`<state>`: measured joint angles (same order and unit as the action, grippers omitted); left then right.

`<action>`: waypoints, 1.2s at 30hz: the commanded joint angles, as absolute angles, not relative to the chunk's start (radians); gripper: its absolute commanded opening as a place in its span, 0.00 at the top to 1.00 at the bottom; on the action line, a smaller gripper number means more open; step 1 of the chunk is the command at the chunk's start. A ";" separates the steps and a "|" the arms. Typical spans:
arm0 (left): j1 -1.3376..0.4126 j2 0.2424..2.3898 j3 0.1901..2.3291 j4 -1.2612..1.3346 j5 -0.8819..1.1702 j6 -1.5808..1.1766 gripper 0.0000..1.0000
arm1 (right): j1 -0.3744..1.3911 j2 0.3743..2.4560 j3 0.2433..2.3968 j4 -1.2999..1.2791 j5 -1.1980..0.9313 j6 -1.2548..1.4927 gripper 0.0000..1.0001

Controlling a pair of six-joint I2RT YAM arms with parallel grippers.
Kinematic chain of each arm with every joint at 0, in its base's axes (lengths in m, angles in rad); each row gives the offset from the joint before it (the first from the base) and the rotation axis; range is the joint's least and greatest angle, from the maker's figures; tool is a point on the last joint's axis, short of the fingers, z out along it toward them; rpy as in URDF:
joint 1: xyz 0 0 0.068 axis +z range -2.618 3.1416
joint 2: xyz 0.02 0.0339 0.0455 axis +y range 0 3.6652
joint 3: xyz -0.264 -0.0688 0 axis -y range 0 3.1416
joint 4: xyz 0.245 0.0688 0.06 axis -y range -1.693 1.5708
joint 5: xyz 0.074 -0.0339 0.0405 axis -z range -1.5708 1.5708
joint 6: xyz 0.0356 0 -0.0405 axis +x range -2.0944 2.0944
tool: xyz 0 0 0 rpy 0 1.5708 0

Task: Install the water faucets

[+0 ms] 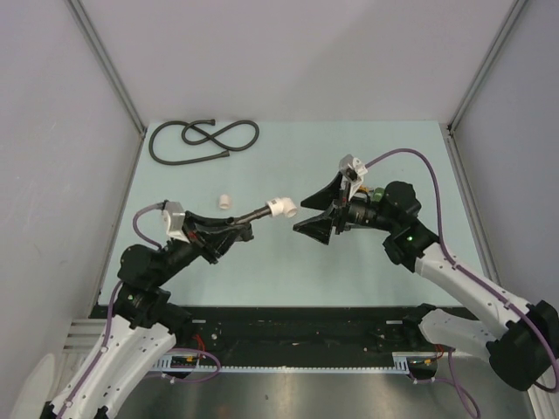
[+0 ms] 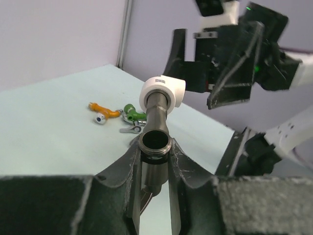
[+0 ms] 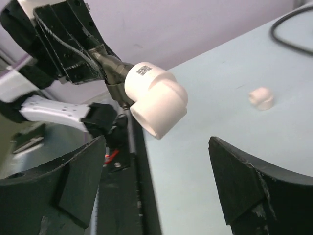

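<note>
The left gripper (image 1: 234, 229) has its jaws clenching the long, dark grey metal faucet pipe (image 1: 253, 215) above the surface's (image 1: 367, 157) middle, a white plastic elbow fitting (image 1: 279, 209) capping its tip. The right gripper (image 1: 301, 216) is holding its jaws released just right of it. Next they probably need closing on that fitting.

White-shelled left arm (image 1: 96, 367) and right arm (image 1: 472, 292) have black joints, black wedge jaws, purple cables (image 1: 410, 155).
</note>
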<state>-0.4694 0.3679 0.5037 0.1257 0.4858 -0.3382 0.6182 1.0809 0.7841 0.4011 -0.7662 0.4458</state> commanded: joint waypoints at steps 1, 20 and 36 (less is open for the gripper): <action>-0.463 0.394 0.508 0.222 0.362 -0.700 1.00 | 0.643 0.997 0.827 0.221 -0.605 0.060 0.09; -0.460 0.572 0.445 0.476 0.549 -1.048 1.00 | 0.756 0.996 0.742 0.344 -0.564 -0.327 0.25; -0.462 0.543 0.581 0.327 0.653 -0.441 0.99 | 0.677 1.037 0.753 0.537 -0.784 0.194 1.00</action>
<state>-0.4625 0.5968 0.5129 0.3080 0.6197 -0.7506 0.7010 1.0130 0.7334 0.3691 -0.6544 -0.0891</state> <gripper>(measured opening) 0.253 0.499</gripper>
